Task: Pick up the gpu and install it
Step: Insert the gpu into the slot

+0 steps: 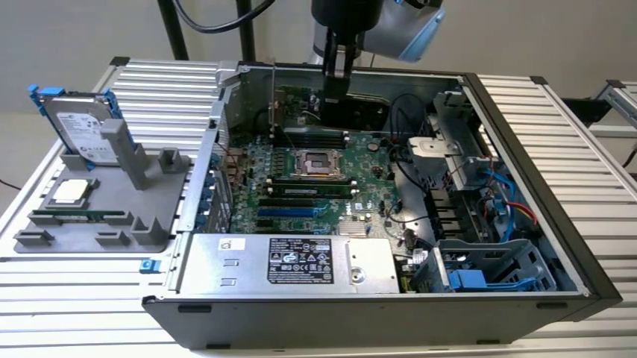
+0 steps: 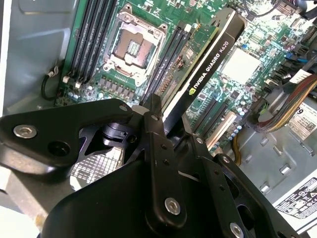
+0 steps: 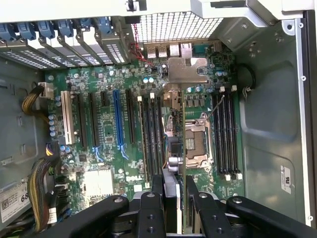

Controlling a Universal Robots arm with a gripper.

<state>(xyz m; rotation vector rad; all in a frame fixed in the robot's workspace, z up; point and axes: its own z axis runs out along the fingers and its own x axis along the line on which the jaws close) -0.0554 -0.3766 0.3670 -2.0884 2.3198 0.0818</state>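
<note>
Holding the gpu clamped edge-on in my gripper above the motherboard, I judge pickup done, seating undone.

Count: one gpu, one open PC case, one hard drive, one CPU socket, one grey holder.

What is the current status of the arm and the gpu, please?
Gripper shut on gpu. Card held edge-on above the motherboard, inside the open case. Not seated in a slot yet. Nothing visibly blocking.
</note>
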